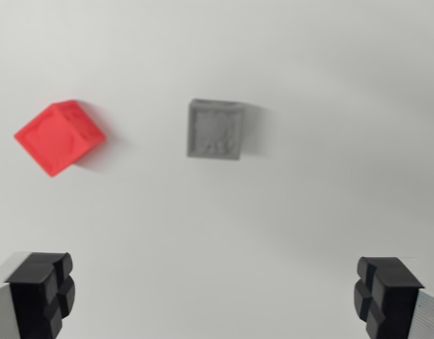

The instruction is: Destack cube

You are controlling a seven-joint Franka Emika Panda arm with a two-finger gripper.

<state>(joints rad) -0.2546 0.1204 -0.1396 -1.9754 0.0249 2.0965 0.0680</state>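
The black-fingered gripper (215, 296) hangs spread wide and empty above a white table (308, 205); the red plastic cube (59, 136) and grey plastic cube (216, 129) lie apart, unobstructed.

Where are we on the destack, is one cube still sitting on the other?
The destack looks done: the red cube and the grey cube lie apart on the white table, not touching, neither on top of the other. Nothing is in hand: the pincer is open and empty, its fingers spread wide at the bottom of the wrist view. Nothing visibly remains.
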